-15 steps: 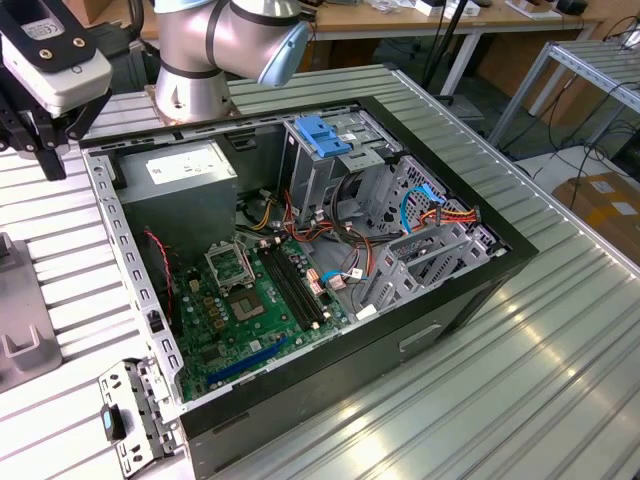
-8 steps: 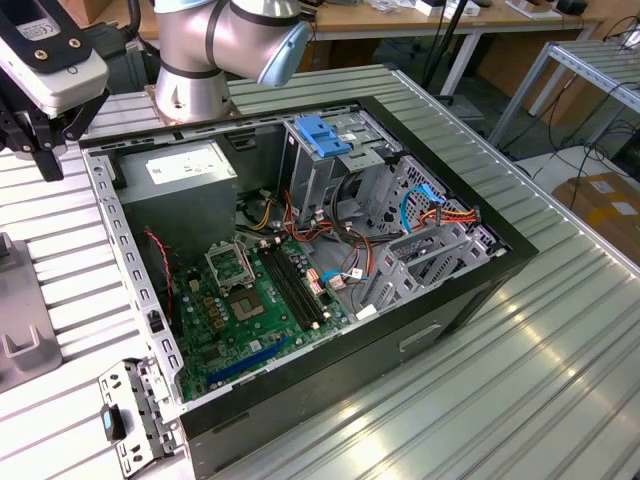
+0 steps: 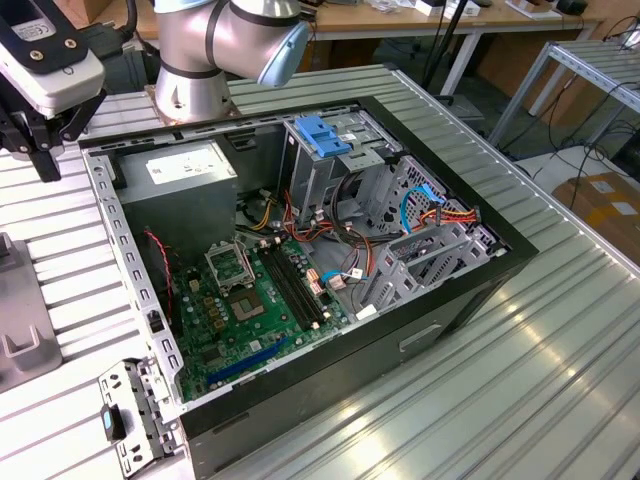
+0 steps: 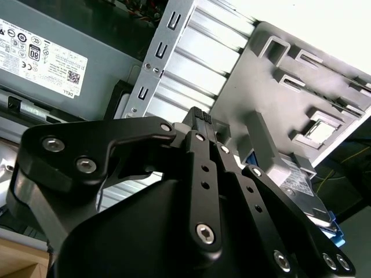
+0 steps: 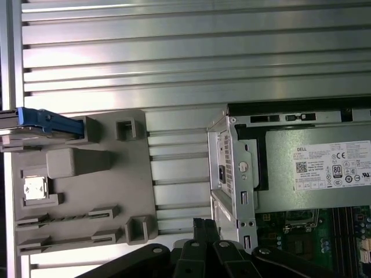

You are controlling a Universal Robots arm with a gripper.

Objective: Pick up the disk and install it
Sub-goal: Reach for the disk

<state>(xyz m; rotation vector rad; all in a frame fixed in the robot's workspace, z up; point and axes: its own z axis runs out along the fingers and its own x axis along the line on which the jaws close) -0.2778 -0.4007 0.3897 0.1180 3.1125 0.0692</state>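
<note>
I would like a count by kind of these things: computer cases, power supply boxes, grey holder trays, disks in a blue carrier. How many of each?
Computer case: 1
Power supply box: 1
Grey holder tray: 1
Disk in blue carrier: 1
Total: 4

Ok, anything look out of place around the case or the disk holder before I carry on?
Nothing spilled or visibly damaged. One oddity: a metal bracket lies outside the case by its corner, at the exterior view's lower left. The disk sits in its grey holder, the gripper shut and empty nearby.
</note>
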